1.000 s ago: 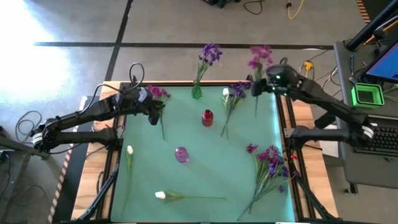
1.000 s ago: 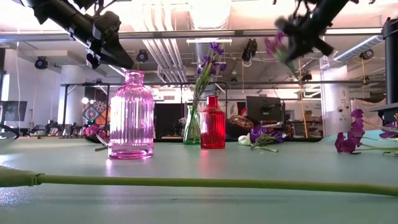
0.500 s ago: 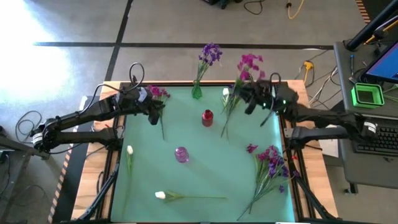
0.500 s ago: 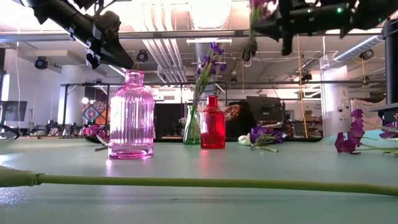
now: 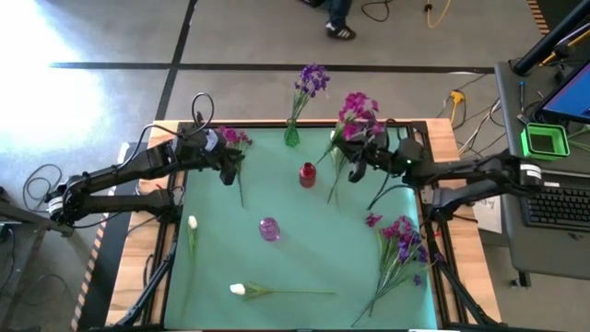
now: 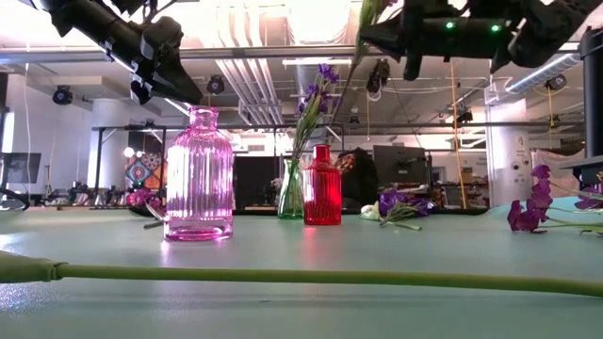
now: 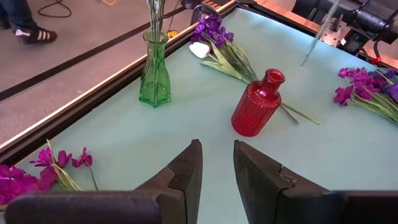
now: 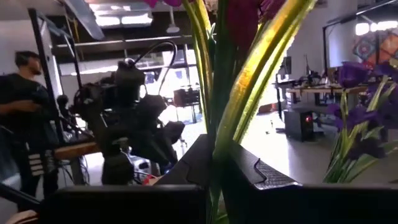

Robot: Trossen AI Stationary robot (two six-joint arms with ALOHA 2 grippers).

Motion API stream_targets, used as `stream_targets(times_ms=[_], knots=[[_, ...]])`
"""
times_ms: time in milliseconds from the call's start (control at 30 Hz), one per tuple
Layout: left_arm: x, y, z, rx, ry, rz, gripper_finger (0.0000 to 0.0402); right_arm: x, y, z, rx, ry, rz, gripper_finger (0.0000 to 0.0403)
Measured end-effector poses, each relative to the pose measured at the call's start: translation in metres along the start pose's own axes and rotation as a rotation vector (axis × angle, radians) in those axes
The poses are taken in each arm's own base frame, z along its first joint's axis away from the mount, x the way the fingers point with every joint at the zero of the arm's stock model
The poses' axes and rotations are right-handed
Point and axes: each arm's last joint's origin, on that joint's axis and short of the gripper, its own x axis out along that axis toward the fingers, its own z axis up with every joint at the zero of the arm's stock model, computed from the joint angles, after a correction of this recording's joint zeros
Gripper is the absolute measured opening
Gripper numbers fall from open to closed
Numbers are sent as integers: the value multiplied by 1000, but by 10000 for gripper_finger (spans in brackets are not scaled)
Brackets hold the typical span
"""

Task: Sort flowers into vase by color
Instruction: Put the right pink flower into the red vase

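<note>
Standing on the table [image 5: 277,198] are three vases, right fingers [image 8: 208,162] pinching one magenta flower [image 5: 357,112].

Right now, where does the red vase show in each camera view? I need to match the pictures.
High view: red vase at table centre, toward the far edge.
Low view: red vase mid-picture, just right of the green vase.
Left wrist view: red vase right of centre, green vase beside it.
Right wrist view: not in it.
Shared landmark: the green vase.
</note>
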Motion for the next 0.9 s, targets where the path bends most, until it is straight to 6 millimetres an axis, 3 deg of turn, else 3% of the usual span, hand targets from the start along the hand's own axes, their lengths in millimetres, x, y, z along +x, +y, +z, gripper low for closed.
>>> stream_targets(times_ms=[333, 900], knots=[[0, 0, -1, 0, 9, 2, 79, 22, -1, -10, -59, 43, -2, 18], [0, 0, -1, 6, 8, 3, 79, 24, -2, -23, -109, 123, -3, 18]])
